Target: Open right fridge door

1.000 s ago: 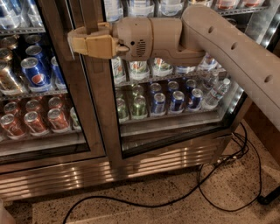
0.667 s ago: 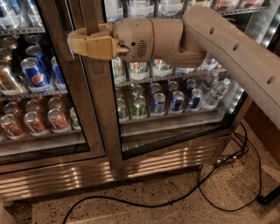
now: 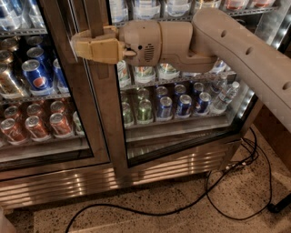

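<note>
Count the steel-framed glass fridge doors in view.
2. The left glass door fronts the blue Pepsi cans; the right fridge door stands beside it, the tan gripper at its steel bar handle.

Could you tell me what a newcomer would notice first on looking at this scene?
The big beige arm reaching in from the right across the upper picture draws the eye first, with its gripper at the steel bar handle of the right fridge door. Next come the rows of cans behind the glass, with blue Pepsi cans on the left, and a black cable looping over the speckled floor below.
</note>
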Robot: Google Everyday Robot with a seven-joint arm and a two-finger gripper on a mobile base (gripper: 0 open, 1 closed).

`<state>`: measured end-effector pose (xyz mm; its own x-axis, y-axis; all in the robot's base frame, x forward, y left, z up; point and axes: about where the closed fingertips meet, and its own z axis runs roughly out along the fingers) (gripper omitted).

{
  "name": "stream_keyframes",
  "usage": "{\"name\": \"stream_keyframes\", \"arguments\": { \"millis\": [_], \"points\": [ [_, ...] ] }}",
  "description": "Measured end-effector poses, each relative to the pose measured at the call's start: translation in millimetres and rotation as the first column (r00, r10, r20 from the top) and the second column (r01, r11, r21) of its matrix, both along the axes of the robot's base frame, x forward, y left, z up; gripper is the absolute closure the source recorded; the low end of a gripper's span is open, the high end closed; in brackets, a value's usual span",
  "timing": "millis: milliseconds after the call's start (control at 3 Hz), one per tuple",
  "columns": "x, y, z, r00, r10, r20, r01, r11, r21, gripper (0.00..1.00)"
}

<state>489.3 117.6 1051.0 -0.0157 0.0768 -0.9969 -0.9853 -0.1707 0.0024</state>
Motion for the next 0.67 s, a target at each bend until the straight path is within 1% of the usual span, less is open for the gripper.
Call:
{"name": "stream_keyframes", "arguments": {
  "millis": [333, 667],
  "points": [
    [-4.1, 0.0, 1.0, 0.9999, -0.001, -0.014, 0.001, 1.0, -0.001, 1.0],
    [-4.3, -1.7, 0.4, 0.9999, -0.001, -0.015, 0.001, 1.0, -0.001, 1.0]
  ]
}}
